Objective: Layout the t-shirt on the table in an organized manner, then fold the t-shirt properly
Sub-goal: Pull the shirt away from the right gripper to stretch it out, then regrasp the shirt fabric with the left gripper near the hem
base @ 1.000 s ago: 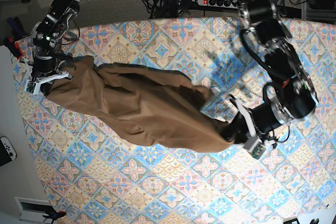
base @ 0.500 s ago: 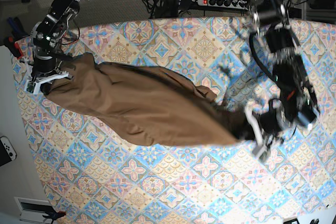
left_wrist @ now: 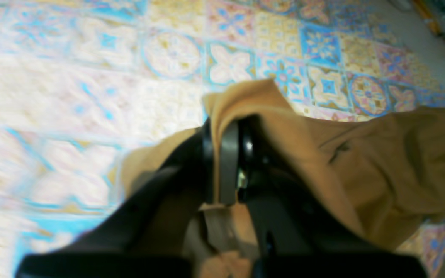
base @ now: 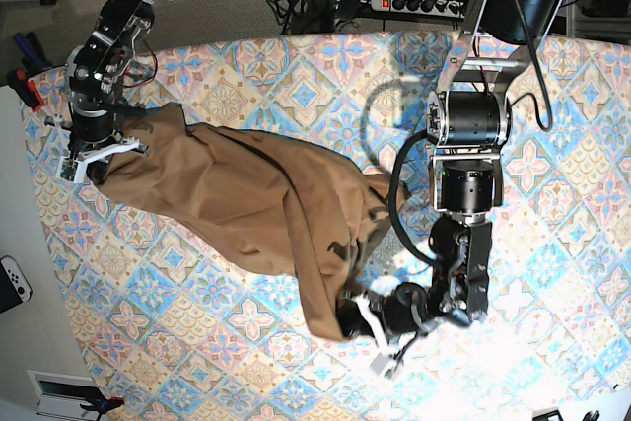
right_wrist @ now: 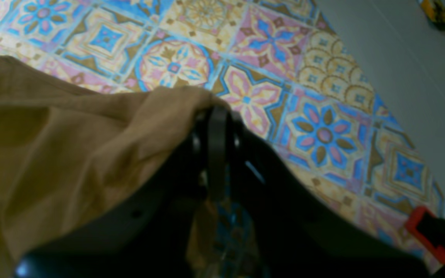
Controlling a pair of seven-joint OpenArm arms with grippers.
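While both arms hold it, the t-shirt (base: 246, 204) lies bunched in a long diagonal band across the patterned bench (base: 296, 76). The right end effector (right_wrist: 216, 116) is clamped on one edge of the cloth near the bench's edge in the base view's upper left. The left end effector (left_wrist: 226, 131) is pinched shut on a fold at the cloth's other end, toward the near side.

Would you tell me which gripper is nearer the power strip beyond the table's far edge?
Left. The left gripper sits below-left of the power strip; the right gripper is far across the table.
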